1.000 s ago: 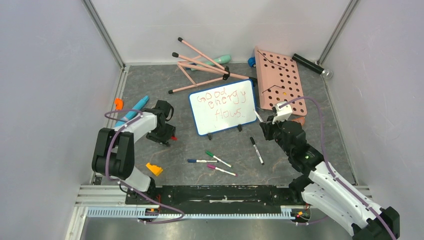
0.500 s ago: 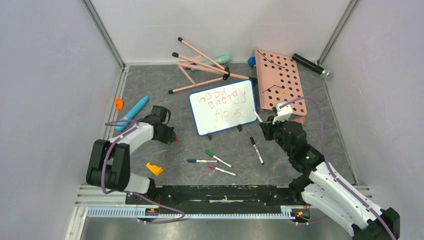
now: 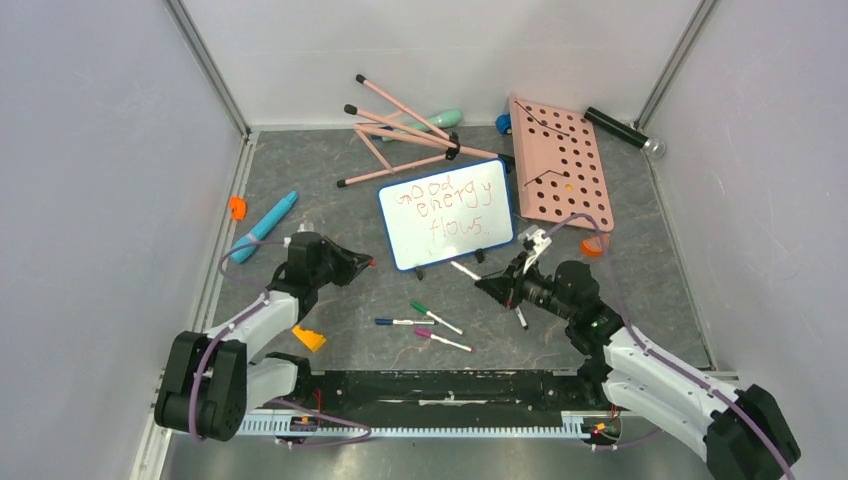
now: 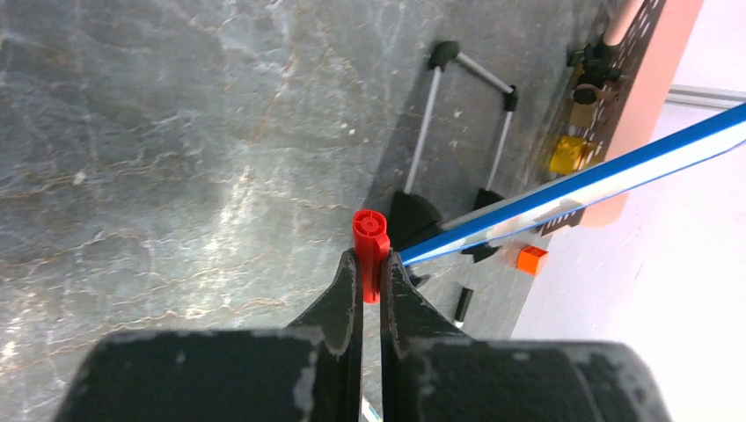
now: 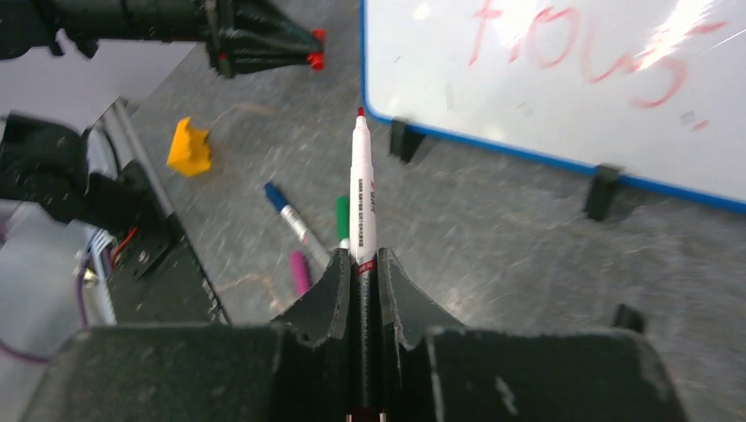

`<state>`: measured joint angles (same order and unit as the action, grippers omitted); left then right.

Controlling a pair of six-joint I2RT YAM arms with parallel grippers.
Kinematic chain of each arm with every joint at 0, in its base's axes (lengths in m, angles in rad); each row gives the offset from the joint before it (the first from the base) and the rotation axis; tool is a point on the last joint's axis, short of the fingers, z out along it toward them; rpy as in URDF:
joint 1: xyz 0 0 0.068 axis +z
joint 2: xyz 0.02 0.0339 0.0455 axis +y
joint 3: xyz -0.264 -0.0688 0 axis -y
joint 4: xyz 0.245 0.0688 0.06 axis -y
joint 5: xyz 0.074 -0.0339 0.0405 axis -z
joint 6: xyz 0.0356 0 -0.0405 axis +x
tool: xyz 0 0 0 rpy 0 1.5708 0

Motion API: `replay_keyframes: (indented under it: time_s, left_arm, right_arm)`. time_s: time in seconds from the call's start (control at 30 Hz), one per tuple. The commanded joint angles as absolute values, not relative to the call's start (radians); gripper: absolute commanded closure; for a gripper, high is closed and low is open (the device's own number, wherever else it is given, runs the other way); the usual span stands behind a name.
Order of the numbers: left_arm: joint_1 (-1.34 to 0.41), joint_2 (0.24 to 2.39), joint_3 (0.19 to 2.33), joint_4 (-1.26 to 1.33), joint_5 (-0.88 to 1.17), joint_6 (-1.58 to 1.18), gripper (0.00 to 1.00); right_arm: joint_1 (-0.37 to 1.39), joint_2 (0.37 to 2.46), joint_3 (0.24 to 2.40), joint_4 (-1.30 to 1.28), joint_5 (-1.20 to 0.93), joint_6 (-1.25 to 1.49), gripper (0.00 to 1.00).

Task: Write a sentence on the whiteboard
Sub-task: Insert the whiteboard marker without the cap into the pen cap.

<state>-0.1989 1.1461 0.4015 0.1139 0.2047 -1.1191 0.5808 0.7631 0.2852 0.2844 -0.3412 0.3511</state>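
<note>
A: Between left claw (image 3: 368,263) and right claw (image 3: 487,284), from above, what stands on the counter (image 3: 670,260)?
B: The whiteboard (image 3: 447,213), just beyond, sentence (image 3: 443,208) in red.
A: Left wrist?
B: Pinching a red cap (image 4: 370,230).
A: Right wrist?
B: Pinching a marker (image 5: 362,176), whiteboard ahead.

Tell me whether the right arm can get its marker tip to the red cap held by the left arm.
Probably yes. The red cap points toward the marker, and nothing seems to lie between them; only the whiteboard corner and foot sit close beside that path.
</note>
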Motion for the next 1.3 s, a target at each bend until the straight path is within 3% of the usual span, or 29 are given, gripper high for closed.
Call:
replay_keyframes:
  time_s: [0.0,0.23,0.37,0.6,0.9,1.27]
  left_arm:
    - [-0.202,1.145,0.316,0.335,0.243,-1.061,0.98]
    - [-0.196,1.096,0.160,0.595,0.258,-1.079,0.98]
    - [-0.197,0.930,0.176,0.406,0.202,-1.054,0.98]
    - [-0.193,0.743,0.150,0.305,0.164,-1.100,0.98]
    - [-0.190,0.741,0.164,0.290,0.232,-1.088,0.98]
    - [-0.186,0.745,0.137,0.349,0.303,-1.098,0.98]
  right_arm:
    - [0.695,0.783,0.190,0.574,-0.348,0.431,1.00]
    - [0.887,0.905,0.109,0.796,-0.125,0.502,1.00]
    - [1.005,1.029,0.113,0.912,0.021,0.507,1.00]
    - [1.148,1.286,0.188,1.111,0.168,0.514,1.00]
    - [1.180,1.514,0.318,1.206,0.169,0.515,1.00]
    - [1.180,1.621,0.437,1.157,0.178,0.459,1.00]
